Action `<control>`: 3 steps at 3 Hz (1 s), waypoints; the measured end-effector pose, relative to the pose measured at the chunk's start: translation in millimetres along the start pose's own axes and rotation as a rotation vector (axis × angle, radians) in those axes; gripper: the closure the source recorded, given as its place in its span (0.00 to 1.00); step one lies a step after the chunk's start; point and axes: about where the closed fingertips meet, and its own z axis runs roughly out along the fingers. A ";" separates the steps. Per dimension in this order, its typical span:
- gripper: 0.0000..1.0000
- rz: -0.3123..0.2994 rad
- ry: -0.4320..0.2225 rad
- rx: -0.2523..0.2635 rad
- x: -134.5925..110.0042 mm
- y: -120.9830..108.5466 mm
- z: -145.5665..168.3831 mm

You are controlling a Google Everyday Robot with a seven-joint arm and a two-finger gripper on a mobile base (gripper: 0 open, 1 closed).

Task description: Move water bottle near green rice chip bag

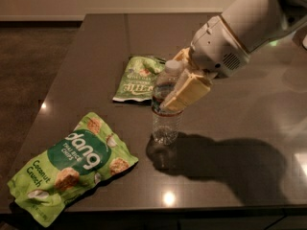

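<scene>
Large lime-green "dang" rice chip pouch [72,169] flat at near-left corner of dark table [249,176], lapping near edge. Smaller dull green bag [139,78] farther back. Right of both, strip of tabletop between: clear plastic water bottle [166,126], upright, clamped by cream-fingered gripper [175,87].

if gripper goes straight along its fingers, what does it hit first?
The gripper grips the water bottle; it slants down-left, so probably bare table short of the green rice chip bag. Depth unclear.
</scene>
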 end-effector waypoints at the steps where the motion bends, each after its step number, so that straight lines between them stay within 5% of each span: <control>1: 1.00 -0.012 -0.003 -0.018 -5.3 6.2 7.7; 3: 0.59 -0.014 0.004 -0.034 -9.2 10.1 19.8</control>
